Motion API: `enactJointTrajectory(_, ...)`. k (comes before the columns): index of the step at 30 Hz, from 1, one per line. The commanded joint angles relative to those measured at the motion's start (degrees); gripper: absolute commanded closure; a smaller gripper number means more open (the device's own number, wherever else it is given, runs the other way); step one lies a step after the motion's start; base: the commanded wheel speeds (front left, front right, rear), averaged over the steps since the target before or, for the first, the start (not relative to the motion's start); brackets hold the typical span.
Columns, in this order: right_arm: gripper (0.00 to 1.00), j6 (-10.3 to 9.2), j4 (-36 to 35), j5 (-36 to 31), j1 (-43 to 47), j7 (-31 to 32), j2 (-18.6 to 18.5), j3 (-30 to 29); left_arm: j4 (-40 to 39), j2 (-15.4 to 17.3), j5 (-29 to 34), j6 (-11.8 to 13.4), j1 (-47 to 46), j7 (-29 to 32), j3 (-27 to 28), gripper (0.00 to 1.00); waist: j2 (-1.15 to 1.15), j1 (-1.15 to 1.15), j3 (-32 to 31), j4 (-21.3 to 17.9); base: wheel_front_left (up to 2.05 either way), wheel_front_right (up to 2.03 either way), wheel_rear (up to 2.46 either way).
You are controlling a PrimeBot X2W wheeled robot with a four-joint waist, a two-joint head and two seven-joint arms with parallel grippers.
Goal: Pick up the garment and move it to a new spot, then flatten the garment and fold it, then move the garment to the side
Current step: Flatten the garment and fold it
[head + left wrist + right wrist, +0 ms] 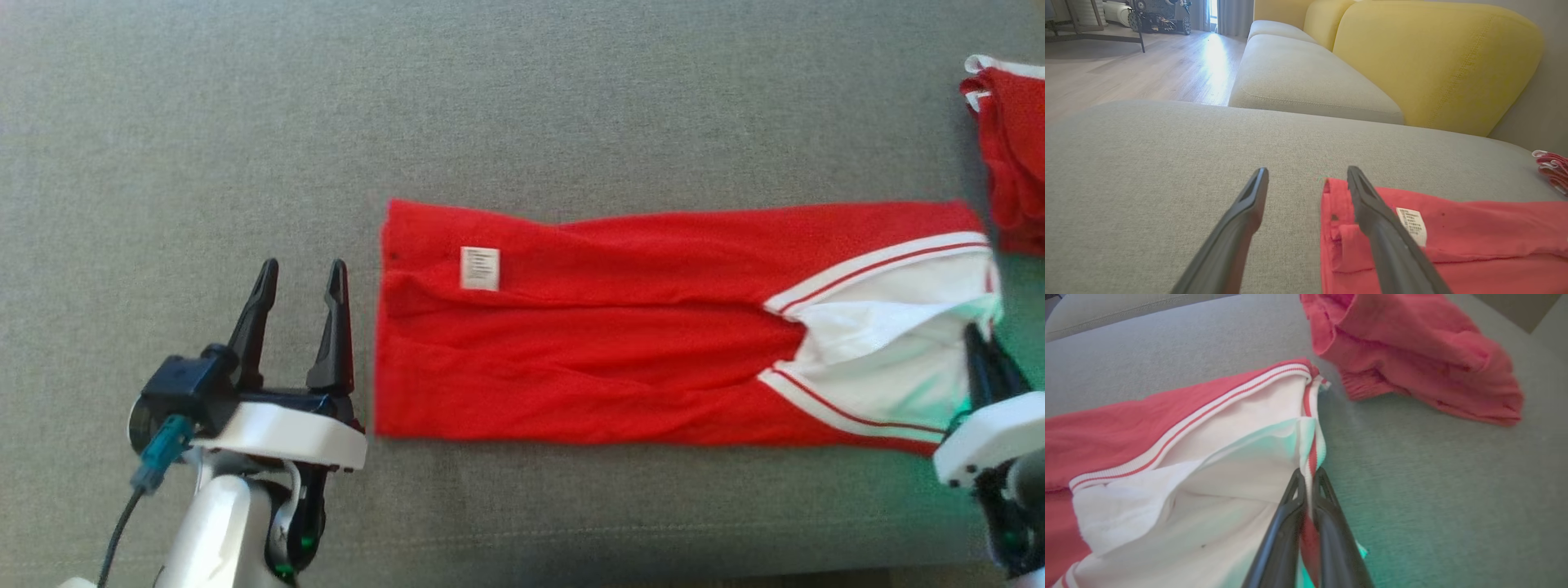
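A red garment (pixel 620 327) with white striped trim and a white inner panel lies folded in a long strip across the grey cushion (pixel 245 122). Its white label (pixel 480 268) faces up near the left end. My left gripper (pixel 300 282) stands open just off the garment's left edge; in the left wrist view its right finger (pixel 1372 204) overlaps the red hem (pixel 1333 204). My right gripper (pixel 1308 477) is shut on the garment's striped edge (pixel 1312 453) at the right end, with the cloth pinched between its fingers.
A second red garment (pixel 1012 147) lies crumpled at the far right, close to my right gripper, also seen as a heap (pixel 1412 355). Yellow backrests (pixel 1433 57) and another grey seat (pixel 1298 77) lie beyond. Wooden floor (pixel 1126 69) lies past the cushion's edge.
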Motion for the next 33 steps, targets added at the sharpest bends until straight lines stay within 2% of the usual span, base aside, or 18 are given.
enactJointTrajectory(1,1.0,-0.04,-2.32,-0.36,-0.3,-0.73,-1.74,0.01,-1.94,0.03,0.61,-0.37,-1.23,-0.7,2.21,0.0,0.0,0.0,-0.06,-0.01,0.0,0.0,0.0)
enactJointTrajectory(5,1.0,-0.04,-4.13,0.02,-0.92,-1.07,-2.24,0.93,-1.77,-0.24,0.63,-0.76,-1.26,-0.7,2.51,0.0,0.0,0.0,-0.34,0.06,0.0,0.0,0.0)
enactJointTrajectory(9,1.0,-0.04,-10.24,0.0,-0.97,-0.86,-2.04,4.9,-1.59,-0.45,0.66,-0.94,-0.97,-0.7,3.0,0.0,0.0,0.0,-1.17,-0.01,0.0,0.0,0.0)
enactJointTrajectory(14,1.0,-0.04,-20.47,-0.21,-1.24,1.5,-1.57,12.49,-1.6,-0.71,0.59,-1.09,-0.25,-0.7,3.52,0.0,0.0,0.0,-2.59,-0.38,0.0,0.0,0.0)
enactJointTrajectory(15,1.0,-0.04,-20.47,-0.21,-1.24,1.5,-1.57,12.49,-1.6,-0.71,0.59,-1.09,-0.25,-0.7,3.52,0.0,0.0,0.0,-2.59,-0.38,0.0,0.0,0.0)
enactJointTrajectory(16,1.0,-0.04,-23.13,0.1,-1.64,3.09,-1.14,16.02,-1.59,-0.81,0.55,-1.17,-0.03,-0.7,3.57,0.0,0.0,0.0,-3.16,-0.48,0.0,0.0,0.0)
enactJointTrajectory(17,1.0,-0.04,-23.13,0.1,-1.64,3.09,-1.14,16.02,-1.59,-0.81,0.55,-1.17,-0.03,-0.7,3.57,0.0,0.0,0.0,-3.16,-0.48,0.0,0.0,0.0)
enactJointTrajectory(20,1.0,-0.04,-25.02,1.17,-3.01,4.74,-0.23,22.19,-1.49,-0.95,0.56,-1.24,0.17,-0.7,3.45,0.0,0.0,0.0,-3.8,-0.46,0.0,0.0,0.0)
enactJointTrajectory(25,1.0,-0.04,-21.84,4.42,-6.66,5.59,1.78,32.92,-1.2,-1.15,0.53,-1.62,-0.25,-0.7,2.86,0.0,0.0,0.0,-3.98,0.51,0.0,0.0,0.0)
enactJointTrajectory(33,1.0,-0.04,-8.49,9.39,-14.12,2.81,4.66,45.57,-0.7,-1.4,-0.07,-2.04,-1.19,-0.7,1.72,0.0,0.0,0.0,-2.97,3.8,0.0,0.0,0.0)
